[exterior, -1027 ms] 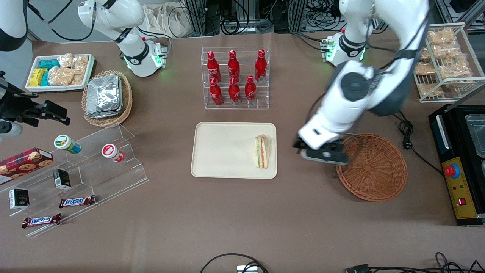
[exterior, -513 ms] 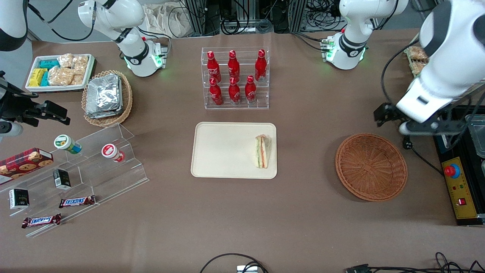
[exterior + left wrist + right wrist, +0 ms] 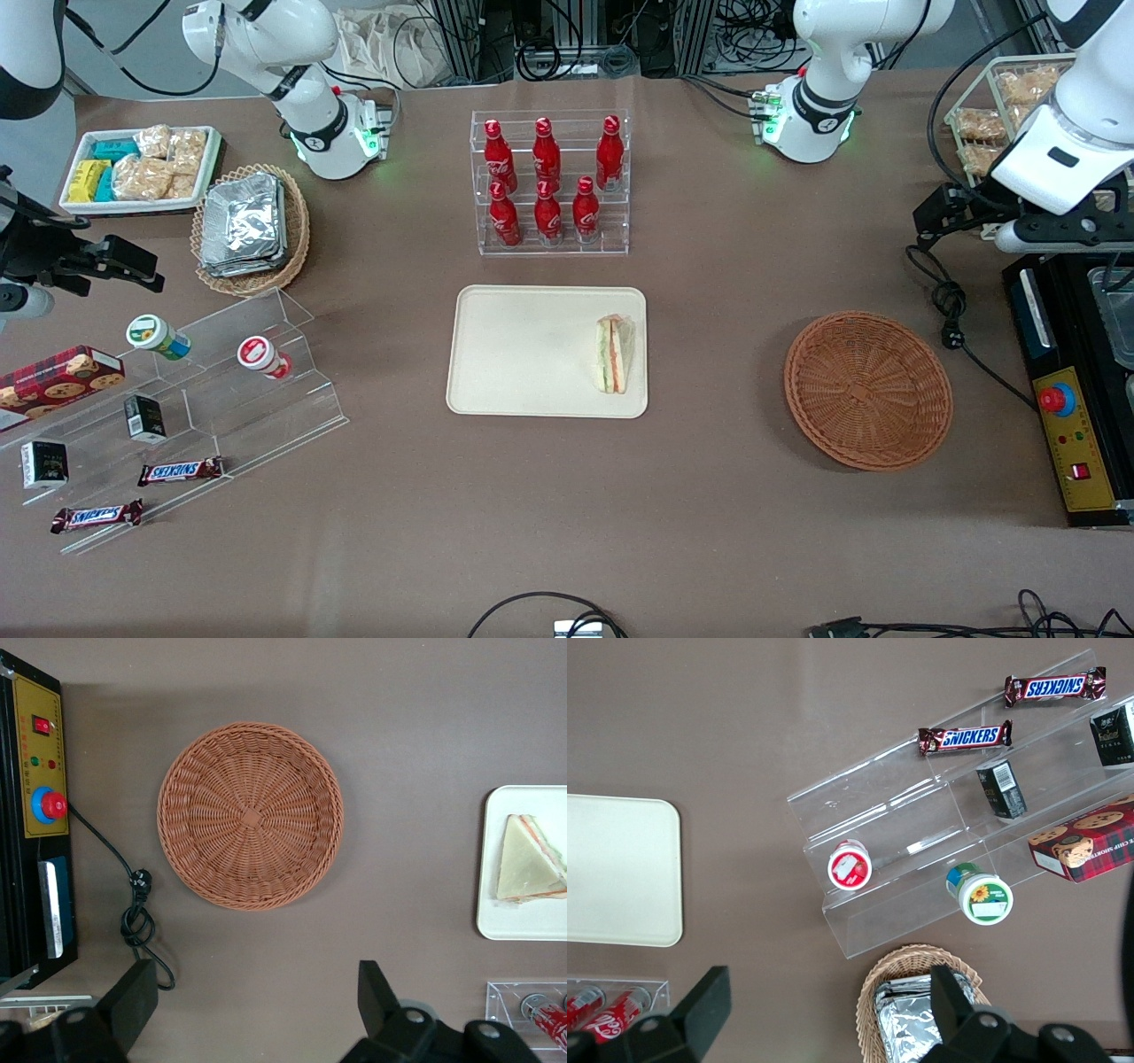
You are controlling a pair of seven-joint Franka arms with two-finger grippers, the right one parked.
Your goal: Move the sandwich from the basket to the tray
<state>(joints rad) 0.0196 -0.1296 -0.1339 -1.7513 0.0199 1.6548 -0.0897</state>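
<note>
A wrapped triangular sandwich (image 3: pixel 612 354) lies on the cream tray (image 3: pixel 523 350), close to the tray edge nearest the round reddish-brown basket (image 3: pixel 868 389). The basket sits on the brown counter (image 3: pixel 709 496), well apart from the tray. The tool (image 3: pixel 252 1005) hangs high above the counter at the working arm's end, fingers spread wide, holding nothing.

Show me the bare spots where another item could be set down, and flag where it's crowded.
Most of the tray is bare; the sandwich lies along its edge nearest the basket, which holds nothing. Bare tabletop separates tray from basket. Crowded: the bottle rack and the acrylic snack shelf. The gripper is open, high toward the working arm's end.
</note>
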